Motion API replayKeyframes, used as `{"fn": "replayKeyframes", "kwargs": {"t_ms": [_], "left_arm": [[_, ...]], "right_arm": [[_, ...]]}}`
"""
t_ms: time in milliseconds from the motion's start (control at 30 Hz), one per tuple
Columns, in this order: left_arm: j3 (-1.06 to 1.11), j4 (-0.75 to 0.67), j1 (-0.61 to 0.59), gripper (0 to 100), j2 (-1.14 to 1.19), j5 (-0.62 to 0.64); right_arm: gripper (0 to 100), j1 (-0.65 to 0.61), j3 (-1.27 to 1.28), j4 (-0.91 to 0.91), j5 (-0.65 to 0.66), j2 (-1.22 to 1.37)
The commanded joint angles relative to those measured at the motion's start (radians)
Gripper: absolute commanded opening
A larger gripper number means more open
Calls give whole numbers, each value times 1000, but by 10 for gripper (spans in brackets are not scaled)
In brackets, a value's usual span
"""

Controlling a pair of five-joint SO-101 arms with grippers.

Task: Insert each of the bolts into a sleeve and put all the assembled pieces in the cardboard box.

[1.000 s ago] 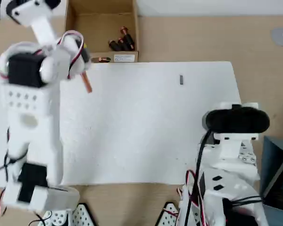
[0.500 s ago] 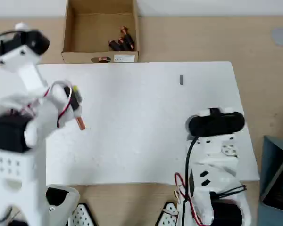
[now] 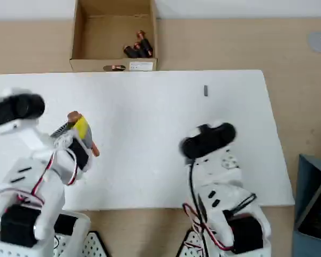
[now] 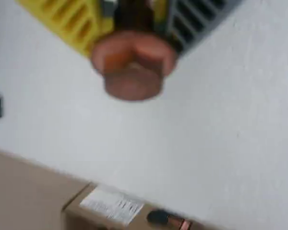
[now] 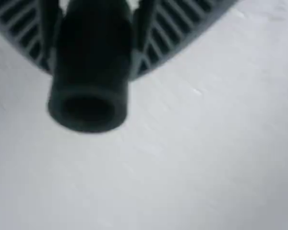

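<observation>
**bolt_fan:** On the white sheet (image 3: 160, 176), on the side well away from the cardboard box (image 3: 74, 43), a copper bolt (image 4: 133, 64) is clamped in the left gripper (image 4: 132, 12), with the yellow and grey jaws closed snug on it. A black sleeve (image 5: 89, 91) is pinched in the right gripper (image 5: 95, 14), open bore pointed out past the fingertips.

**sleeve_guy:** So how's the mating judged?

**bolt_fan:** From above, the bolt is seen slanted. Its free tip is stuck out away from the box and toward the right arm. The sleeve is held off on that same side, about as far from the box as the bolt, with bare sheet between them. The bore's heading can't be told from above, tbh. Probably the two axes need to be lined up first, then the gap closed.

**sleeve_guy:** And farther out?

**bolt_fan:** A small grey piece (image 3: 205, 91) is left on the sheet nearer the box. A copper-and-dark piece (image 3: 115, 68) shows through the handle hole in the box's front wall, inside. Several finished pieces (image 3: 138, 47) are piled inside by the right wall.
</observation>
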Motion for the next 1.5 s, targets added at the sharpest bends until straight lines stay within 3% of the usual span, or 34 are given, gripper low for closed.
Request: {"fn": "replayKeyframes", "kwargs": {"t_ms": [0, 200, 400, 867, 1000, 1467], "left_arm": [[75, -95, 9, 1, -117, -8], [227, -166, 118, 1, -303, -5], [278, -198, 247, 1, -394, 28], [269, -281, 253, 1, -392, 207], [278, -279, 255, 1, -392, 207], [364, -278, 276, 1, -392, 207]], "right_arm": [[9, -134, 16, -64, 5, -114], [9, -352, 71, -141, 6, -117], [9, -470, 110, -152, 6, -119], [9, -542, 124, -273, 25, -119], [9, -568, 124, -315, 86, -119], [9, -568, 105, -344, 98, -119]]}}
